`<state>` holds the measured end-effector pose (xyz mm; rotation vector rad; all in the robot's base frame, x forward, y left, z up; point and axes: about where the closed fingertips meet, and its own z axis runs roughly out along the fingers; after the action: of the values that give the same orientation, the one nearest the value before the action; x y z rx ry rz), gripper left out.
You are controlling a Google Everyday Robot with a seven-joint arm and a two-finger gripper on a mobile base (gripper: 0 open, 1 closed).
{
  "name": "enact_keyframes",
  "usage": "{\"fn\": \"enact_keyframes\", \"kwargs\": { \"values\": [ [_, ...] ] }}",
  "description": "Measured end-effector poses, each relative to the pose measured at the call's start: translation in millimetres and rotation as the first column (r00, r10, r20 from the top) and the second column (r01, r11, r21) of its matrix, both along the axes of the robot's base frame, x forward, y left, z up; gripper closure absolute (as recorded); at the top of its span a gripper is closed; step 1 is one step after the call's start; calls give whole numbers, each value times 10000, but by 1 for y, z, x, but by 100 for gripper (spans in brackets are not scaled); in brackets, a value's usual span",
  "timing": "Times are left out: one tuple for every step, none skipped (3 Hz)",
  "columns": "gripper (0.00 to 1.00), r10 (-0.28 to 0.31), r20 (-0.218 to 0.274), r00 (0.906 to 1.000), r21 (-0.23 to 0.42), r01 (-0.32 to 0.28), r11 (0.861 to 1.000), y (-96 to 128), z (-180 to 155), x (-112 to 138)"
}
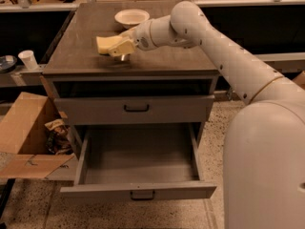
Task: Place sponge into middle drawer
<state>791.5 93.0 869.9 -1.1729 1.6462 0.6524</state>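
Observation:
The pale yellow sponge [106,44] is in my gripper [119,48], over the left-middle of the brown cabinet top [157,56]. The gripper is shut on the sponge's right end and seems to hold it slightly above the surface, with a small shadow beneath. My arm reaches in from the right. The middle drawer [138,163] is the wide, shallow grey one at the bottom. It is pulled fully open and has nothing in it. Its front panel [95,192] carries a small dark pull.
A white bowl [132,17] stands at the back of the cabinet top. The drawer front above [86,109], with a black handle, is closed. An open cardboard box [21,132] and a paper cup [28,59] are on the left. My robot's body [267,166] fills the right.

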Motion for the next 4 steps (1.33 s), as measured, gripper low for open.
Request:
{"fn": "enact_keyframes", "kwargs": {
  "values": [
    [100,154,-24,9999,809,-152,9966,-16,20,-51],
    [100,243,-319,9992,770,-217,9968,-18,5,-61],
    [100,246,-318,9992,770,-221,9968,-18,5,-61],
    [100,790,-67,9969,780,-782,9939,-10,5,-78]
  ]
}}
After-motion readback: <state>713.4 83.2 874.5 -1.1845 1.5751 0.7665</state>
